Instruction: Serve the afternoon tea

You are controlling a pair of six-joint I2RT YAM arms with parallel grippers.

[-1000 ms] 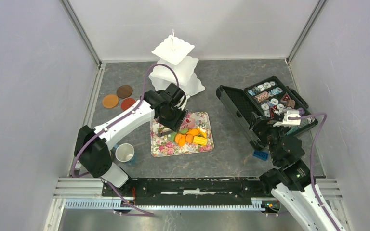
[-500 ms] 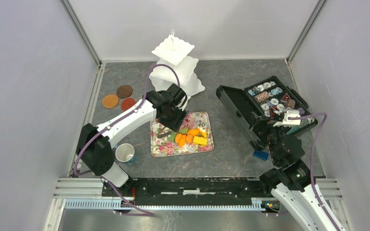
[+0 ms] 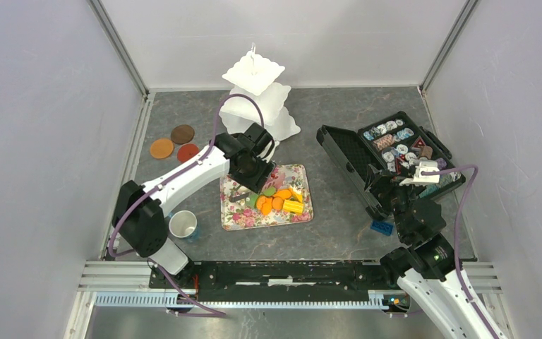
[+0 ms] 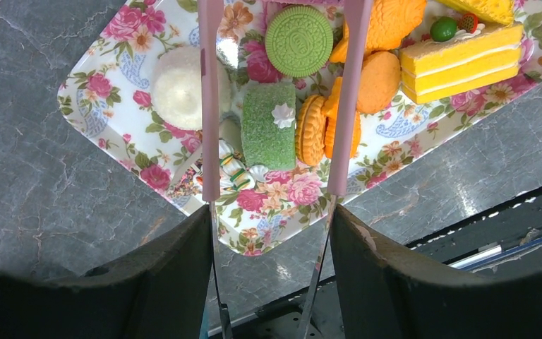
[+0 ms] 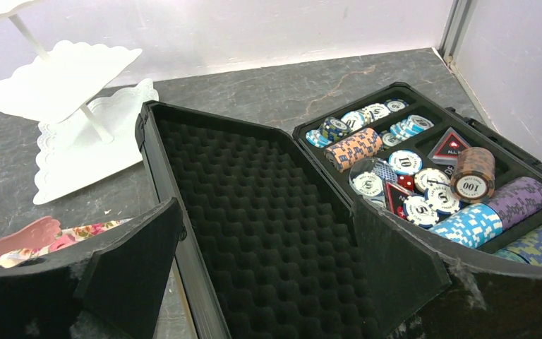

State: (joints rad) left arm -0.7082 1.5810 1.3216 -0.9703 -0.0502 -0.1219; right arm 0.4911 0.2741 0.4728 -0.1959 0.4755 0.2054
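My left gripper point(image 3: 250, 173) is part open around a pair of metal tongs with pink tips point(image 4: 210, 106), held over the floral tray point(image 4: 106, 92). The tong tips stand apart, one on each side of a green sugared cake point(image 4: 268, 125). Around it lie a green round biscuit point(image 4: 298, 40), a white round cake point(image 4: 180, 87), orange biscuits point(image 4: 377, 81) and a yellow cake slice point(image 4: 462, 56). The tray also shows in the top view point(image 3: 234, 215). My right gripper point(image 5: 268, 212) is open and empty above the black case point(image 5: 254, 183).
A white three-tier stand point(image 3: 257, 99) stands behind the tray. Three brown and orange saucers point(image 3: 161, 148) lie at the back left. A white cup point(image 3: 183, 224) sits by the left arm's base. The open case of chips point(image 3: 402, 148) and a blue brick point(image 3: 381, 227) are on the right.
The left arm has shifted slightly over the tray with the tongs. The right arm has not moved.
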